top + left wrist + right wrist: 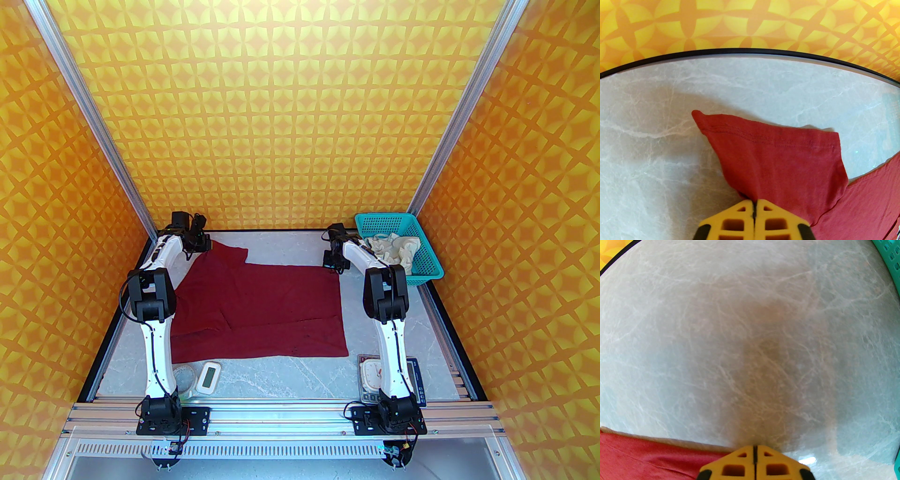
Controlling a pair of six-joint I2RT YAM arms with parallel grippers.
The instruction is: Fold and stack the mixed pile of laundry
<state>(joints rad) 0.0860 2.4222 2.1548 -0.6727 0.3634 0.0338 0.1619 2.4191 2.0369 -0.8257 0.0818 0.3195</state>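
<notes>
1. Top view. Dark red shirt [262, 304] lies spread flat on the desk [281, 375], nearer the left edge, with one sleeve reaching toward the far-left corner. Left hand [205, 244] sits at that sleeve. Right hand [333, 266] is low at the shirt's far-right corner. Cream shorts [393, 248] lie crumpled inside the teal basket [384, 216] at the far-right corner.
2. Left wrist view. Left hand [754, 203] has its fingers together, clamped on sleeve cloth that puckers into the seam between them. The sleeve hem faces the desk's far edge.
3. Right wrist view. Right hand [754, 448] has its fingers pressed together at the shirt's edge. Cannot tell whether cloth is caught between them. The basket rim shows at far right.
</notes>
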